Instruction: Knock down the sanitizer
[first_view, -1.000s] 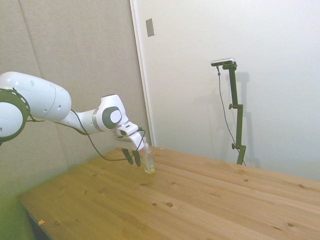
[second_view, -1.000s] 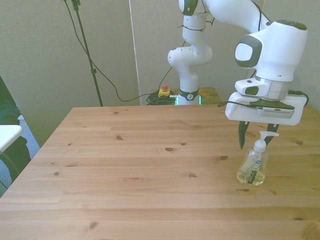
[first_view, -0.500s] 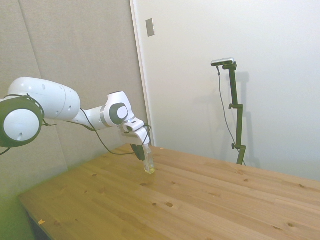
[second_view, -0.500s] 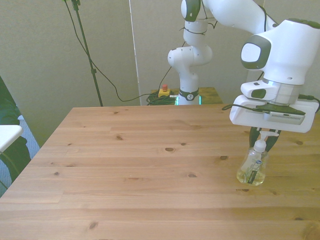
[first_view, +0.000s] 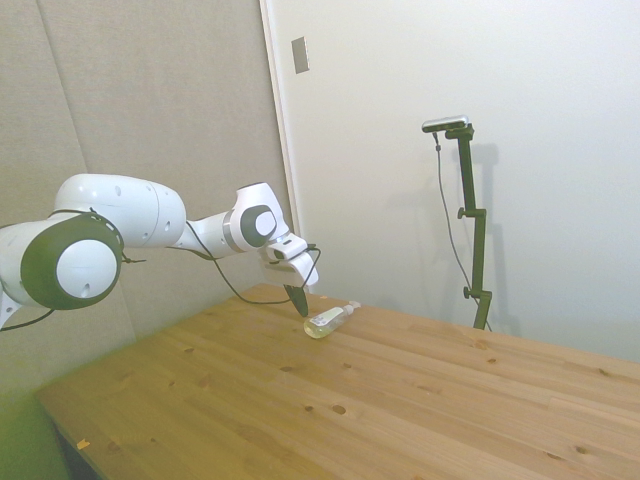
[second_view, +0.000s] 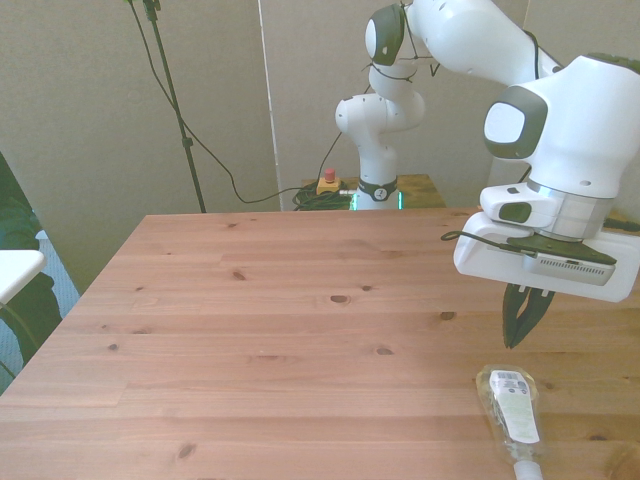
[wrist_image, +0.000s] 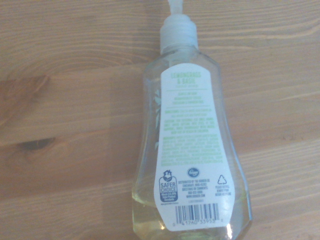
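Observation:
The sanitizer, a clear bottle with a white pump top and a white label, lies flat on its side on the wooden table at the front view's right. Its pump points toward the near edge. In the side view the sanitizer lies beside the fingertips. My gripper hangs just above the bottle's base, apart from it, fingers close together and shut on nothing. The wrist view is filled by the sanitizer, label up, with yellowish liquid at its base.
Cables and a red button sit behind the table's far edge by the robot base. A white object juts in at the front view's left. Bare table stretches left of the bottle.
The sanitizer stood upright in front of my fingers before; now it lies toppled toward the near edge. My gripper has moved forward past where the bottle stood and closed.

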